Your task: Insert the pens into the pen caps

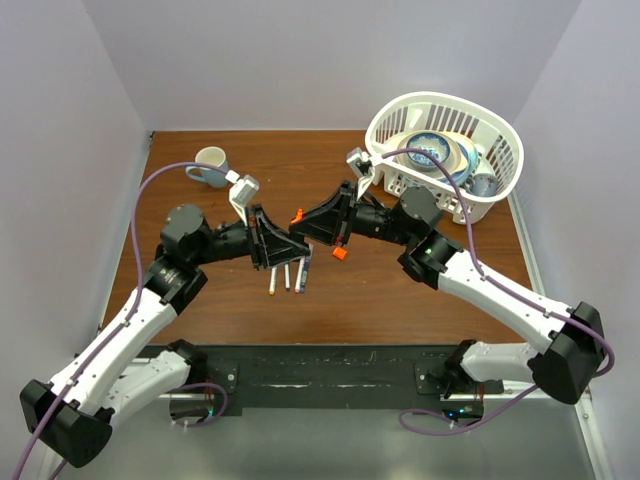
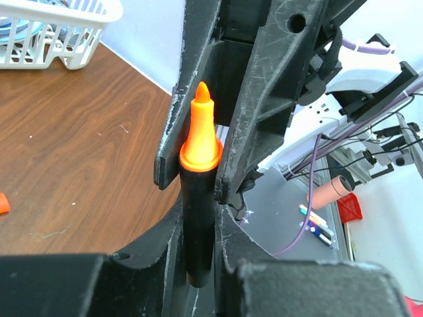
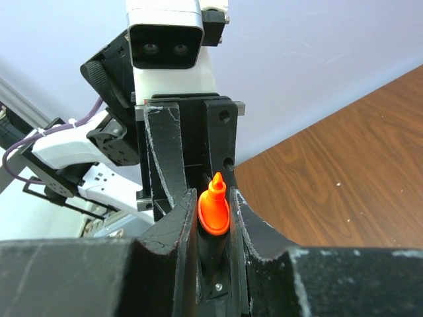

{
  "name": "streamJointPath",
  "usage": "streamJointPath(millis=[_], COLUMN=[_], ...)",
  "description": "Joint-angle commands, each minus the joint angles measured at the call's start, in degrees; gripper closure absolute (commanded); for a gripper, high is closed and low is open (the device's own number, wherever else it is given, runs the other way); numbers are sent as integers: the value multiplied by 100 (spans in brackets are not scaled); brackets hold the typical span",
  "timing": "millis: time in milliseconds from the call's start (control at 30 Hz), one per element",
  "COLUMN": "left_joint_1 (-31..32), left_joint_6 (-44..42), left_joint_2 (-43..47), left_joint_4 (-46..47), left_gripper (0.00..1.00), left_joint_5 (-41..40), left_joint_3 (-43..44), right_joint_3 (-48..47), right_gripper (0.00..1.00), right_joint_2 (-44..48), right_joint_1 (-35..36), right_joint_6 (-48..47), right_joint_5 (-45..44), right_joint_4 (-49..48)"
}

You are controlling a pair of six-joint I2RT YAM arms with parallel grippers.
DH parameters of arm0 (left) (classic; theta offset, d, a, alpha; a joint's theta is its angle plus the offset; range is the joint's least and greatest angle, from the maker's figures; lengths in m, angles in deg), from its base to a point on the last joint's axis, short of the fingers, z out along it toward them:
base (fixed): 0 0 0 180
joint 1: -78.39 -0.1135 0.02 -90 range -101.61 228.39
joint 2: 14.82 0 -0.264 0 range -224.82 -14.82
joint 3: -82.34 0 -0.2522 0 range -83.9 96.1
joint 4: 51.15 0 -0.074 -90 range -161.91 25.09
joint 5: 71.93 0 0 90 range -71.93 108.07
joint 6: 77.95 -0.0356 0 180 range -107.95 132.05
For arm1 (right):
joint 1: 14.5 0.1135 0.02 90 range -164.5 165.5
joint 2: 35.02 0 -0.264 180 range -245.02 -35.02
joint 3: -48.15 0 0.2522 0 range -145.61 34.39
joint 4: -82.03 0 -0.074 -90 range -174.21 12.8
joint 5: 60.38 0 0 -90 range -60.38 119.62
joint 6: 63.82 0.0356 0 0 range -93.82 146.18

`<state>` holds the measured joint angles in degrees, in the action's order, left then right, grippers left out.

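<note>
Basket point(image 1: 506, 158) of dishes and a mug point(image 1: 211, 160) on a brown wooden worktop point(image 1: 400, 300)
The white slotted basket sits at the far right corner, holding a blue-patterned bowl point(image 1: 432, 148) among pale plates. The pale mug, with a grey-blue handle on its left, sits at the far left, well apart from the basket. Plain white walls point(image 1: 300, 60) close in the left, far and right sides.

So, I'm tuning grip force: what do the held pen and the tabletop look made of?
The pen: matte black barrel, likely plastic, no glare; its orange tip section looks like glossier plastic, catching light. The table: brown wood grain with even satin sheen, probably laminate or veneer, possibly solid wood.
</note>
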<state>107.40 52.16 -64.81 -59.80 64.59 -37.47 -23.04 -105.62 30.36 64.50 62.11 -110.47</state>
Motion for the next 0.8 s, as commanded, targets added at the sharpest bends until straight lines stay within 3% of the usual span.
streamJointPath(millis=[0,100,367,533,600,700,767], left_joint_1=[16,16,-1,-1,-1,8,8], left_joint_6=[-415,-942,-2138,-2456,-2596,-2799,-2782], left_joint_2=[157,218,402,815,1105,1457,1686], left_joint_4=[-77,-753,-1951,-2048,-1996,-2039,-1943], left_gripper=[100,100,100,100,100,100,100], left_joint_5=[-301,-898,-3060,-3790,-3887,-3931,-3923], left_joint_3=[208,243,217,-231,-476,-644,-741], right_joint_3=[-286,-278,-101,-539,-734,-935,-1287], right_gripper=[60,43,38,39,41,40,38], right_joint_2=[301,617,997,84,-549,-1085,-1654], right_joint_1=[-30,-39,-39,-48,-48,-48,-65], right_joint_6=[-509,-975,-1599,-1618,-1556,-2239,-2969], right_joint_5=[-348,-734,-2350,-4372,-4209,-3726,-3933], right_joint_4=[779,1499,3582,4794,4937,4516,4874])
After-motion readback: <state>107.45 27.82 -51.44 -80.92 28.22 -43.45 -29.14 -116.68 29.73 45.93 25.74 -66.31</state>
